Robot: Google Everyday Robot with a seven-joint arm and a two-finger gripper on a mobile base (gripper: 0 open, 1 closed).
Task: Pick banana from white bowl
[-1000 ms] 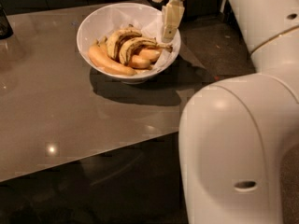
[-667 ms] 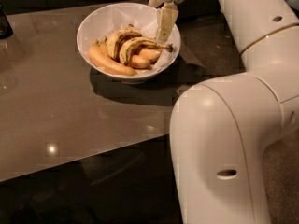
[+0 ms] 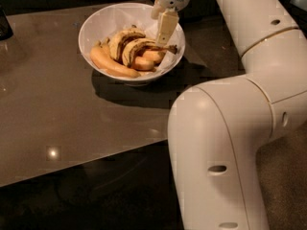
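banana [image 3: 136, 47] unmoved in white bowl [image 3: 96, 20]; open pincer [image 3: 163, 30] now lower, near stem.

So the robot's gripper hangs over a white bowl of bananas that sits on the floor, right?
Not the floor. The camera view shows the white bowl of bananas sitting on a brown table, with the gripper over its right rim.

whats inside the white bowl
Several bananas: the streaked, long-stemmed banana, a stubbier streaked one, and smooth ones in front. The gripper hangs over the right side of the bowl, hiding the wall behind it. The bananas cover the bottom.
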